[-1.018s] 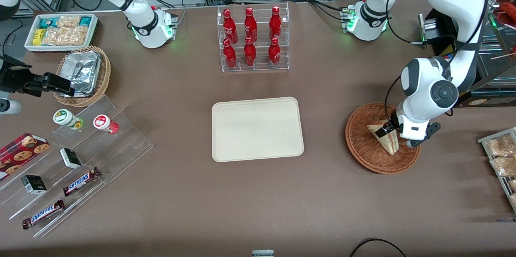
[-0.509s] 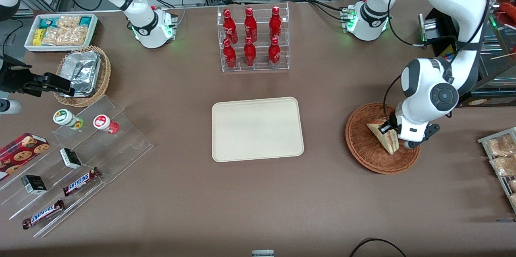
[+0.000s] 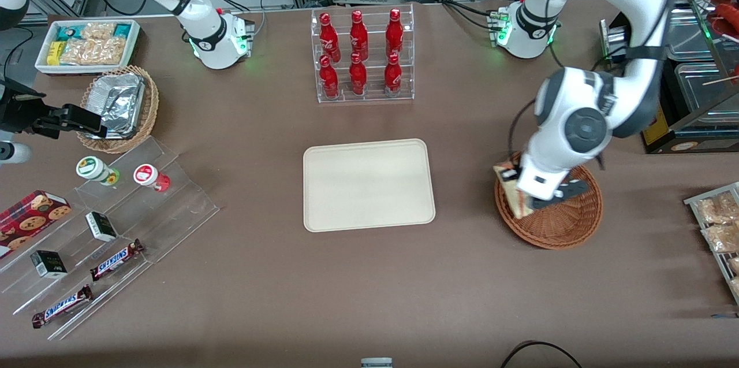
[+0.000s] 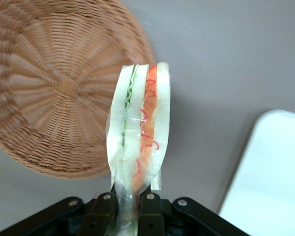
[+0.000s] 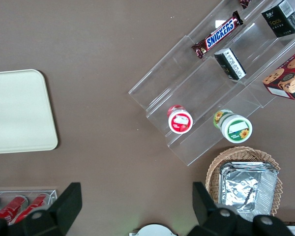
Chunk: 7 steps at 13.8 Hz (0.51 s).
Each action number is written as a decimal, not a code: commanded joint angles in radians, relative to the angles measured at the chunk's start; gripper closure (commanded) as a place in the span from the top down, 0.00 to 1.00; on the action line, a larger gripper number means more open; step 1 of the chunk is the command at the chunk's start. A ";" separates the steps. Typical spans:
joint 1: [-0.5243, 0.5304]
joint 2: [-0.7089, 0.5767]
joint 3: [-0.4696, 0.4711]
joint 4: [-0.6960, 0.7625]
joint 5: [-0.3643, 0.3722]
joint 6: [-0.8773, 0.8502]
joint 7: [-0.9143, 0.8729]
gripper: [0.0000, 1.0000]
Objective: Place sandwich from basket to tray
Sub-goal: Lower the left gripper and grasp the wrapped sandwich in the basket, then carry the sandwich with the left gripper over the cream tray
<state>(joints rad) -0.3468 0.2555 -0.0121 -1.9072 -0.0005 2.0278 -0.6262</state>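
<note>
The sandwich (image 3: 510, 193), a wrapped white wedge with a red and green filling stripe, hangs in the air over the rim of the reddish-brown basket (image 3: 557, 228) on the side facing the tray. My left gripper (image 3: 518, 184) is shut on its wrapped end. In the left wrist view the sandwich (image 4: 140, 123) stands upright between the fingers (image 4: 103, 214), the gripper (image 4: 129, 210) pinches its thin end, and the basket (image 4: 54, 93) lies empty below. The cream tray (image 3: 368, 184) lies bare at the table's middle, and its corner (image 4: 273, 182) shows beside the sandwich.
A clear rack of red bottles (image 3: 362, 56) stands farther from the camera than the tray. Toward the parked arm's end are an acrylic stepped stand with snacks (image 3: 115, 223), a tan basket with foil (image 3: 118, 107) and a white bin (image 3: 86, 44). Packets (image 3: 716, 223) lie at the working arm's end.
The gripper has lifted the sandwich out of the basket's middle and carried it over the rim toward the tray. The wrist has swung the same way.
</note>
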 commanded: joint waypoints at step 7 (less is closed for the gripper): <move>-0.317 0.259 0.011 0.322 -0.018 -0.023 -0.099 0.00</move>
<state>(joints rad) -0.6151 0.4144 -0.0170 -1.7169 -0.0043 2.0284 -0.6717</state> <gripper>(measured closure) 0.850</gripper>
